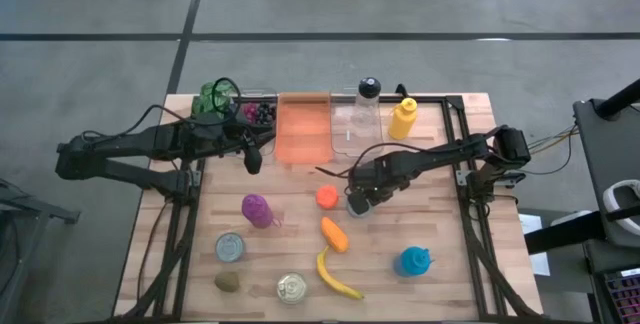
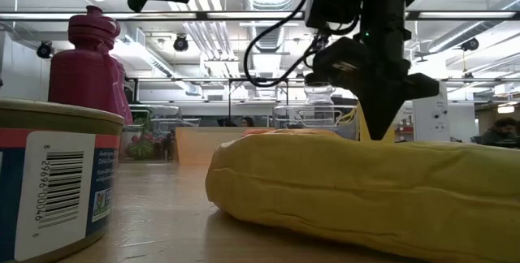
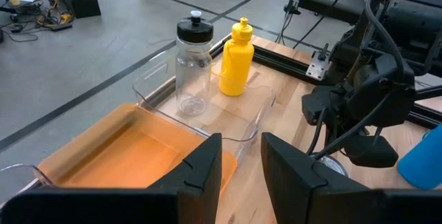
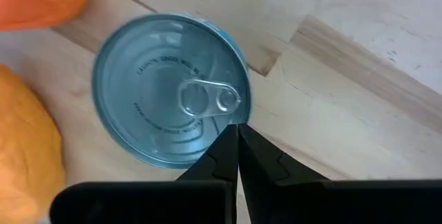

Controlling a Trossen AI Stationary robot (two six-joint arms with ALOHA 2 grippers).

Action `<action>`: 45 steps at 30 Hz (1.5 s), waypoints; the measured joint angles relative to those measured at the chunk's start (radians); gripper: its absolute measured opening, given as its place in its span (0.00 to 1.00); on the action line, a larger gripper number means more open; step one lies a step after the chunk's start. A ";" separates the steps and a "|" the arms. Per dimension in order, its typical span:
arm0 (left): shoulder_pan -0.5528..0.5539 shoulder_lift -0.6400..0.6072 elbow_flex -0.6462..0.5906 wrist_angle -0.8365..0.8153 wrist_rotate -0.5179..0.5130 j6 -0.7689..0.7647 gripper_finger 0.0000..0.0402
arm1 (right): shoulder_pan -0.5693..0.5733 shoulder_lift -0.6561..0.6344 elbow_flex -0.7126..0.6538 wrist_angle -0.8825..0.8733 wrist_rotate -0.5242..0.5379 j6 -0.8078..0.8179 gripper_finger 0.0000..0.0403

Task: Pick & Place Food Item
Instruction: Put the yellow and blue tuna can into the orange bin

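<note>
Near the middle of the counter (image 1: 430,219), the right hand (image 1: 358,204) hangs straight over a can (image 4: 169,89), its two fingers pressed together with nothing between them. The right wrist view looks down on the can's silver lid and pull ring, with the fingertips lying just past the lid's edge. An orange round fruit (image 1: 327,197) sits just beside this can, and an orange carrot-like piece (image 1: 334,234) lies a little nearer the front. A banana (image 1: 335,276) lies toward the front edge, between a second can (image 1: 292,288) and a blue bottle (image 1: 413,261).

The left hand (image 1: 253,156) hovers by the orange tray (image 1: 304,129) at the back, its fingers slightly apart and holding nothing. Beside that tray stands a clear tray (image 3: 242,117) with a clear bottle (image 3: 193,65) in it, and a yellow bottle (image 3: 236,58) just to its right. A purple bottle (image 1: 257,210), a third can (image 1: 230,247) and a brown fruit (image 1: 227,281) rest on the left half.
</note>
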 joint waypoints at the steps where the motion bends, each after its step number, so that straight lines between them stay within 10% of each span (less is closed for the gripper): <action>1: 0.000 0.000 0.000 0.000 0.000 0.000 0.26 | 0.000 0.000 0.004 0.001 0.001 0.000 0.02; 45: 0.000 0.000 0.000 -0.003 0.000 0.001 0.26 | 0.000 0.002 -0.041 0.023 0.009 0.027 0.02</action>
